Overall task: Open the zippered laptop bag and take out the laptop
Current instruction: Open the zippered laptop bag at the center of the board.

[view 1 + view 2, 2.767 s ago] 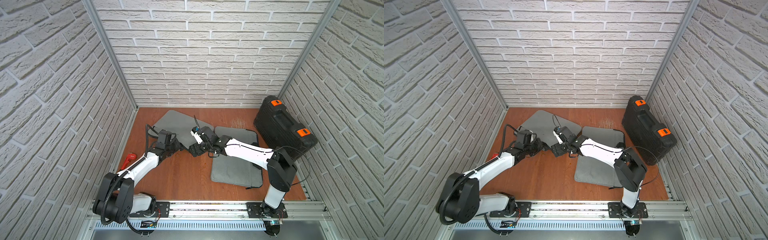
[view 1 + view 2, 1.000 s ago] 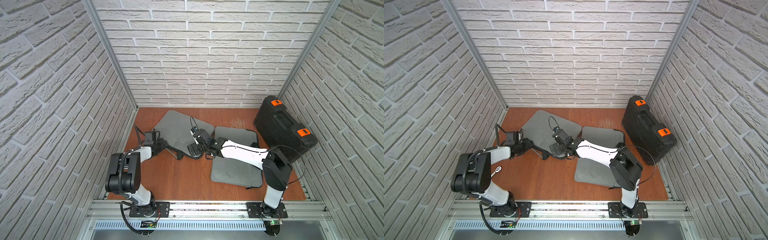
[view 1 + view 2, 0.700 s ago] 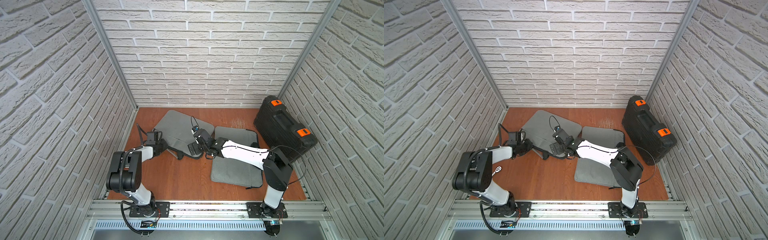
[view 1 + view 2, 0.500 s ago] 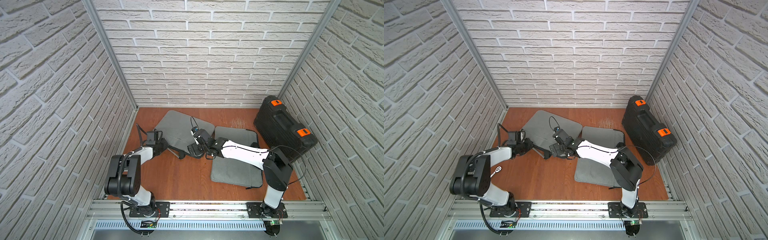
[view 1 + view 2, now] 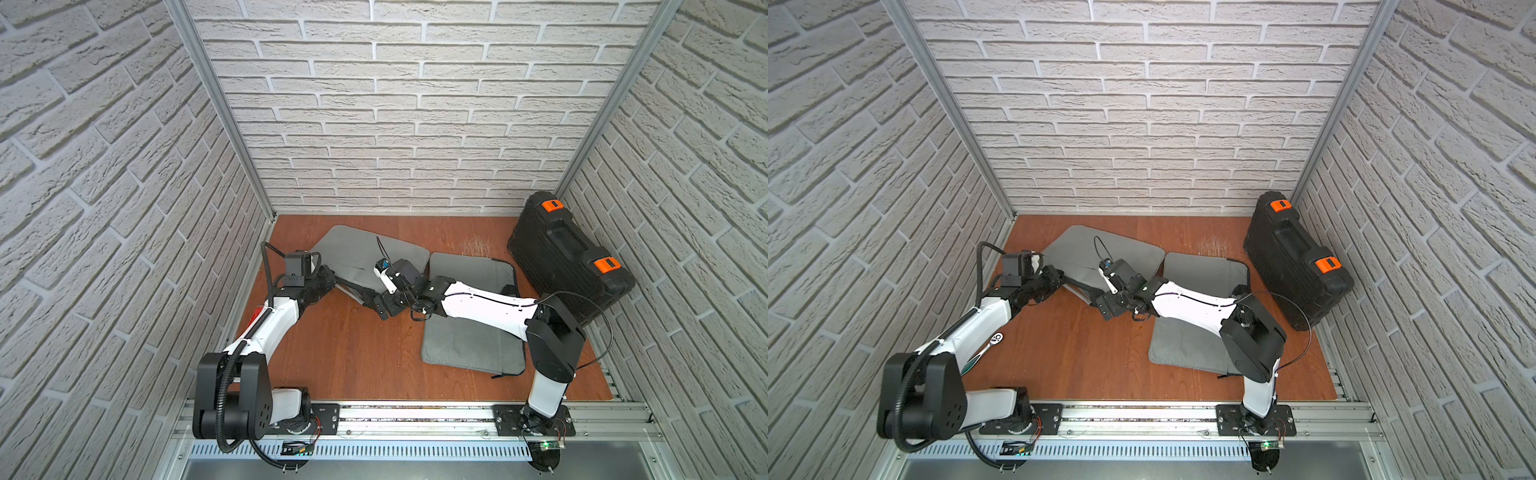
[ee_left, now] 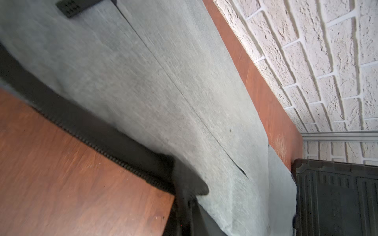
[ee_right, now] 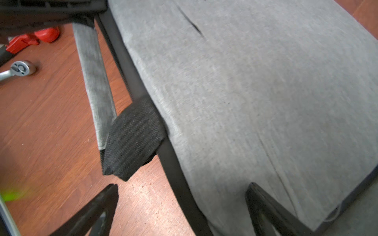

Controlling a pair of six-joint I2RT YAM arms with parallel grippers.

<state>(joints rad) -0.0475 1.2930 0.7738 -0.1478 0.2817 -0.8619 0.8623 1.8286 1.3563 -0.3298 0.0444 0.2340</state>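
Two grippers at the edge of the bag (image 5: 365, 254) — left gripper (image 5: 332, 279) pinched shut, right gripper (image 5: 376, 306) spread wide.

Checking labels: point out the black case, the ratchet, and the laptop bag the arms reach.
black case (image 5: 573, 266), in a top view, lid centre
ratchet (image 7: 20, 68), right wrist view, round head
laptop bag (image 5: 357, 249), in a top view, top panel

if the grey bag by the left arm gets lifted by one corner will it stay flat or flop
The laptop bag is soft woven cloth, so its edges would probably droop, though its flat, even top hints at something stiff inside. Its loose handle will likely dangle. The coarse fabric looks grippy rather than slippery.
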